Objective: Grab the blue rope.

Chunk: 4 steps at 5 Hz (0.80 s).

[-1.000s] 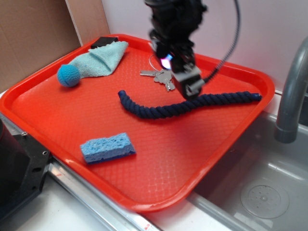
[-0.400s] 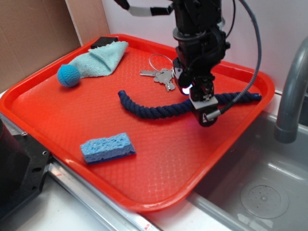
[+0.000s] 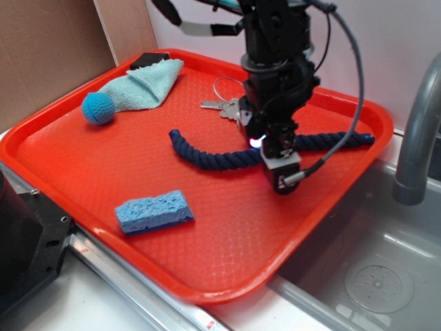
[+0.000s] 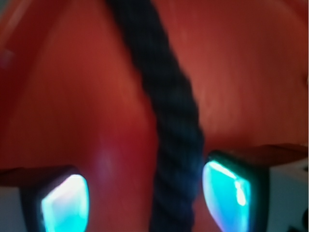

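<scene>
Fingers [image 4: 145,200] stand apart astride the blue rope [image 4: 164,121], which lies nearer the right pad; we advise centring it between them, then closing.

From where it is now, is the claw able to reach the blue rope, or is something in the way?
Probably yes. The claw is open and the blue rope runs between its fingers, nearer the right one. Nothing lies between them on the red tray.
</scene>
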Available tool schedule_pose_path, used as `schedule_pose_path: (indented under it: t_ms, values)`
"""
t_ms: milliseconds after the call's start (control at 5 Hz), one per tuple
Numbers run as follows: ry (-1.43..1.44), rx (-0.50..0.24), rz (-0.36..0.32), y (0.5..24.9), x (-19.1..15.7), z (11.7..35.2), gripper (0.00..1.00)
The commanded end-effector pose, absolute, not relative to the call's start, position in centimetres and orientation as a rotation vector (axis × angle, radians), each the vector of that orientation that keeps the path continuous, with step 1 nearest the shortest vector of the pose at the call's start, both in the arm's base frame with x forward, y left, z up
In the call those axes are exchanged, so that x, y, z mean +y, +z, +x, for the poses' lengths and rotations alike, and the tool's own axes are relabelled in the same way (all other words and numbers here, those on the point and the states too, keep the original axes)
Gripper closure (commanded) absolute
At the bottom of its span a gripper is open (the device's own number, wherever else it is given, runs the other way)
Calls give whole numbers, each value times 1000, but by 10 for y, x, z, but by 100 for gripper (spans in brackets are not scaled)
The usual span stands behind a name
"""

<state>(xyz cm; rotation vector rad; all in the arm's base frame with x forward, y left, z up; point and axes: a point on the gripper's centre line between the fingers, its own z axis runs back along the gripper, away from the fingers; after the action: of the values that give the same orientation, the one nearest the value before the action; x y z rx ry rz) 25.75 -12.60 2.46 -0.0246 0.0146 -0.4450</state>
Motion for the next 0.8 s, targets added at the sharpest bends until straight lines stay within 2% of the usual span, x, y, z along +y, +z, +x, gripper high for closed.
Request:
schedule_pose_path:
  t_ms: [0,200,400,600]
  values:
    - [-361,52,27,32,-113,191,100]
    - [-335,69,26,31,-108,171,100]
    - [-334,51,23,38,-108,157,100]
    - [-301,26,25,62,-104,146,100]
